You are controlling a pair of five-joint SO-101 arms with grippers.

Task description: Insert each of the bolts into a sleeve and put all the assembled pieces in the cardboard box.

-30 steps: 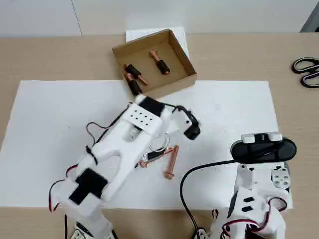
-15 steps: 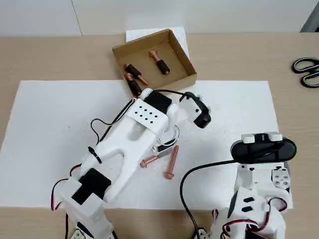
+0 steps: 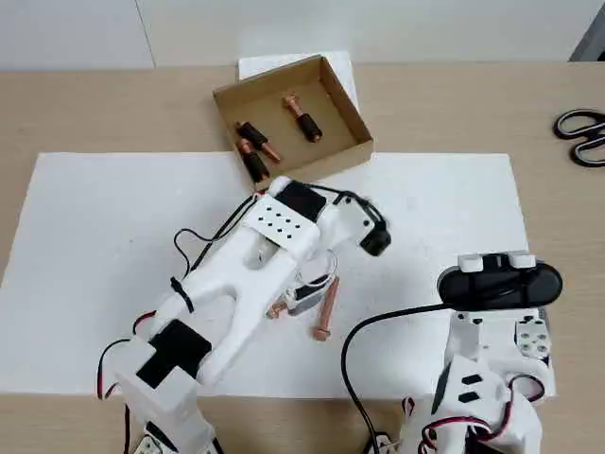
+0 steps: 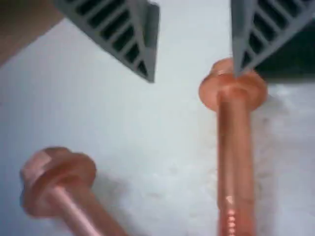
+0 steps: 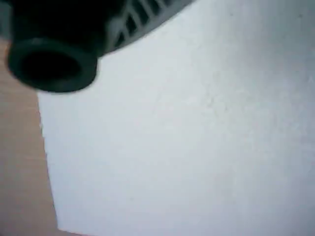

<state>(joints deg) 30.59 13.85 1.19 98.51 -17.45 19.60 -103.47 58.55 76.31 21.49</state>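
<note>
Two bare copper bolts lie on the white sheet, one [image 3: 326,307] pointing away from the arms and one [image 3: 278,308] partly under my left gripper [image 3: 304,295]. In the left wrist view that gripper [image 4: 194,64] is open just above them. One grey fingertip [image 4: 243,44] touches the head of the nearer bolt [image 4: 232,91], and the second bolt [image 4: 56,182] lies off to the side. The cardboard box [image 3: 350,109] at the back holds bolt-and-sleeve pieces [image 3: 303,118]. My right gripper [image 5: 98,39] is shut on a black sleeve [image 5: 51,66], held above the sheet.
A white sheet [image 3: 104,236] covers the middle of the wooden table. Another dark sleeve piece [image 3: 253,164] lies by the box's near-left wall. Scissors [image 3: 581,132] rest at the far right edge. The right arm [image 3: 496,284] stands folded at the front right.
The left arm swung its wrist out towards the back right, then came back and lowered its open gripper over the two bolts. The right arm kept still.
</note>
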